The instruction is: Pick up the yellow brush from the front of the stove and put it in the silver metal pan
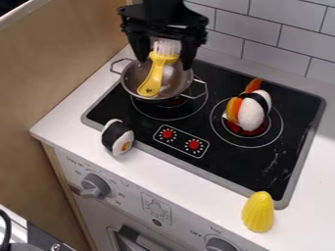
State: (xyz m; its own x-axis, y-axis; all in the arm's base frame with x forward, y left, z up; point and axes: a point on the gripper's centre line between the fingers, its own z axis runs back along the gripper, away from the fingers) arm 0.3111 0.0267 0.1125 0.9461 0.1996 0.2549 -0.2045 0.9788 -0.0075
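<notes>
The black gripper point(165, 63) hangs from the top edge over the metal pot, its fingers spread open on either side of a yellow brush point(154, 76). The brush's white bristles point up between the fingers, and its handle slants down to the left over the inside of the pot. Whether a finger touches the brush I cannot tell. The silver pot point(131, 78) with wire handles stands on the back left burner of the black stove top point(226, 162).
A sushi toy with an orange topping point(251, 113) lies on the right burner. A black-wrapped sushi roll point(118, 138) rests at the stove's left front edge. A yellow ridged toy point(258, 212) stands on the white counter point(173, 179) at the front right. Tiled wall point(258, 30) behind.
</notes>
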